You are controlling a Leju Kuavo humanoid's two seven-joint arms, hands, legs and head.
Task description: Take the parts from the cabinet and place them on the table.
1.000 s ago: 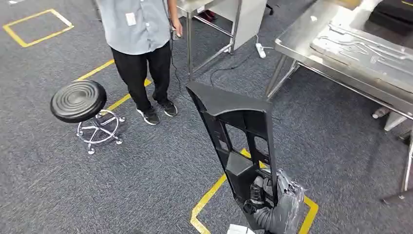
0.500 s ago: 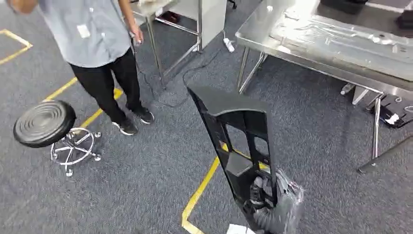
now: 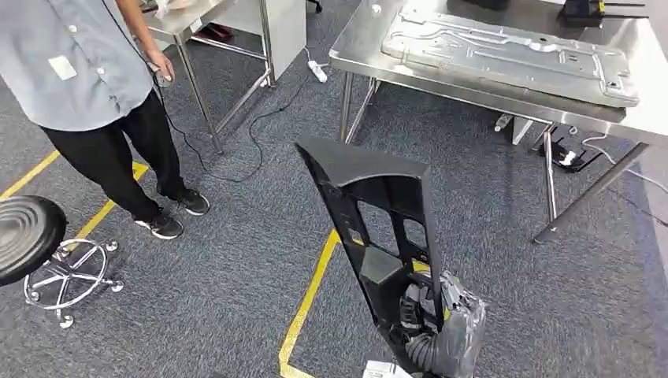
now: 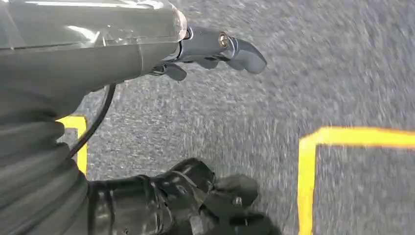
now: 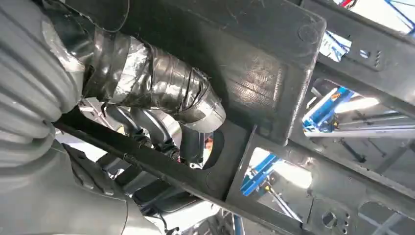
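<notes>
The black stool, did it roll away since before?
Cannot tell. The black stool slid left in the head view, but the yellow floor line shifted too, so the camera turned.

Industrial workshop: grey carpet floor [image 3: 236, 260] with yellow marking lines [image 3: 309, 293], steel tables [image 3: 370, 59], a pressed metal panel [image 3: 504, 55], rolling stool [image 3: 31, 236].

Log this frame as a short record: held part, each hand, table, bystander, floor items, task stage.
held part: black plastic part, long frame with cut-outs, held upright, not on the table
right hand: right hand grips the part's lower end
left hand: left hand holds nothing, hangs above the carpet
table: steel table ahead to the right, with a flat metal panel lying on it
bystander: person standing at left
floor items: black stool, yellow floor tape
task stage: part in hand, placing not yet done
</notes>
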